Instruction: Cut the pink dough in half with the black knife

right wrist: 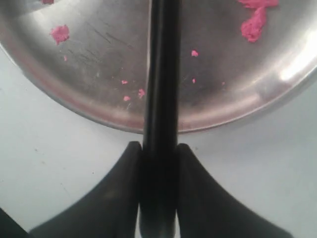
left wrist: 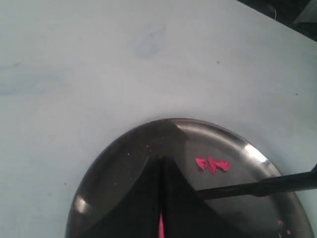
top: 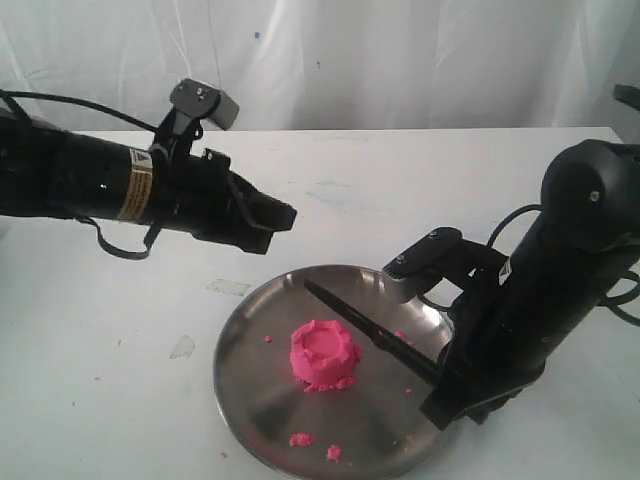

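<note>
We are looking at a round steel plate [top: 262, 400], polished and glossy, catching glare along its rim and showing fine scratches in the right wrist view; the pink dough [top: 323, 354] is looking soft, matt and crumbly at its edges; the black knife [top: 365, 328] is appearing matt and smooth; the table [top: 110, 330] is showing a smooth, dull white surface; white cloth [top: 400, 55] is hanging along the far edge.

Pink dough [top: 323, 354]: bright pink, uniform. Crumbs [top: 300, 439]: same pink, scattered on plate. Black knife [top: 370, 332]: matte black throughout. Plate [top: 250, 330]: silver steel with fine scratches and dark reflections. Table [top: 100, 340]: white, faint bluish smudge at far centre. Left gripper [top: 275, 215], right gripper [right wrist: 158, 171]: black; left arm carries a yellow-and-white label [top: 140, 184]. Backdrop [top: 400, 60]: white.
</note>
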You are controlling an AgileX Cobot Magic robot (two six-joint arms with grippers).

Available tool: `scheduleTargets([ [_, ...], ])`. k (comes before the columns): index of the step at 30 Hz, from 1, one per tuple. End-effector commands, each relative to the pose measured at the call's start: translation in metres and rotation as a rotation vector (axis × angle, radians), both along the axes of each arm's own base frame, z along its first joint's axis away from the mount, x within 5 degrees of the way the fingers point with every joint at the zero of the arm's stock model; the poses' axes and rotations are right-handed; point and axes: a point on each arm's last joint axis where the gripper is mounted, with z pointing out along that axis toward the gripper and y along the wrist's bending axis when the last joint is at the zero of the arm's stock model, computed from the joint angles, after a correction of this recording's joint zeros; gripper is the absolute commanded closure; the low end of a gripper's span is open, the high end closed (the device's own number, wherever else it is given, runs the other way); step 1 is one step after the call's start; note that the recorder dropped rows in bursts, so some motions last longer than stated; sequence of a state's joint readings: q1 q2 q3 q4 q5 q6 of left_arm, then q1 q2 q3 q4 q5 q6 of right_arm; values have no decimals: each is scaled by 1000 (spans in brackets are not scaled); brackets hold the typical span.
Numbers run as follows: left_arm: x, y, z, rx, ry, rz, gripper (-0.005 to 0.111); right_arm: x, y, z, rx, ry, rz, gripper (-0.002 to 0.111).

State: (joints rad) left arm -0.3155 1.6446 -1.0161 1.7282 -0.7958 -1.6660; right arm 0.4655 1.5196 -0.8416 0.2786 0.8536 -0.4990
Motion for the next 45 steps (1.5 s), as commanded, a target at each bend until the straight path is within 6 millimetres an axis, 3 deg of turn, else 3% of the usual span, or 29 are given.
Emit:
scheduleTargets([
  [1, 3, -19, -30, -144, 181, -66, 107, -1, 3, 2, 22, 5, 37, 108],
  [11, 7, -19, -49, -126, 210, -39, 107, -4, 4, 1, 26, 34, 49, 108],
  [18, 9, -17, -73, -90, 258, -9, 107, -1, 5, -12, -2, 69, 80, 108],
  [31, 12, -17, -75, -91, 212, -4, 107, 2, 23, -14, -120, -153, 197, 108],
  [45, 12, -17, -74, -99, 214, -4, 107, 1, 22, -16, -149, -133, 193, 108],
])
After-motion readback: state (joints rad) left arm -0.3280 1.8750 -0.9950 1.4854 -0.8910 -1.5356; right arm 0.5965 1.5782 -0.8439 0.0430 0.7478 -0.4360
